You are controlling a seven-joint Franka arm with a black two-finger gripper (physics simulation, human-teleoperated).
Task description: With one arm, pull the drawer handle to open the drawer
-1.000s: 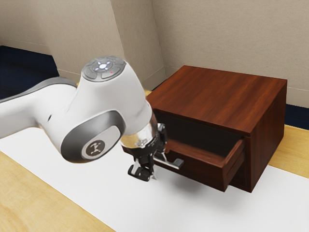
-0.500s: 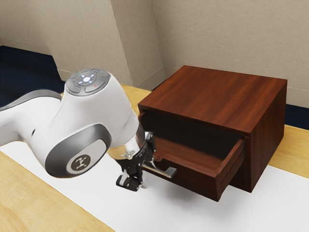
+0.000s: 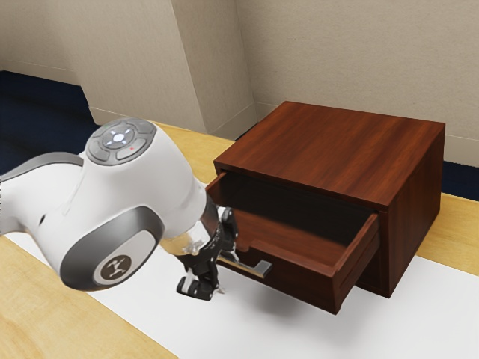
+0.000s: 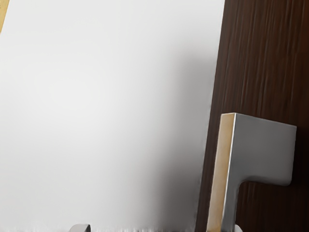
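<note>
Tool [image 3: 199, 288] nearest us, low over table [image 3: 45, 321], fingers spread. Handle [image 3: 253, 264] lay between them, against one finger, not pinched. Handle: stiff metal bar, smooth, likely slippery. We judged hooking behind bar near its post safest. Drawer [image 3: 299, 250] stood partly out of cabinet [image 3: 337, 149]. Rigid wood, probably on rails, so we favoured straight pull.

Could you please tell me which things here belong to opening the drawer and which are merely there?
Belong to the job: drawer, partly pulled out; its metal handle; gripper at the handle; cabinet housing the drawer.
Merely there: white mat; wooden table.
</note>
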